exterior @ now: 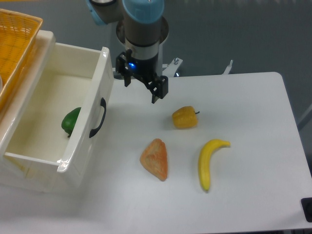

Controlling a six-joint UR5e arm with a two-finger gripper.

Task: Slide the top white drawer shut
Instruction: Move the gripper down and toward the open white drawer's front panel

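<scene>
Cream-white and glossy, the top drawer stands pulled out to the left of our jaws, its front panel tilted and its black handle facing the jaws across a strip of bare white surface. We see a green vegetable lying inside the drawer, against the inner side of the front panel. Our gripper hangs above the surface, jaws spread with nothing between them, near the drawer front but not touching it. An orange basket sits beyond the drawer, farther left of the jaws, at the upper corner of the view. Just below and to the right of the jaws lies a yellow pepper. Lower still we see an orange-brown wedge, and right of it a banana, well apart from the jaws.
</scene>
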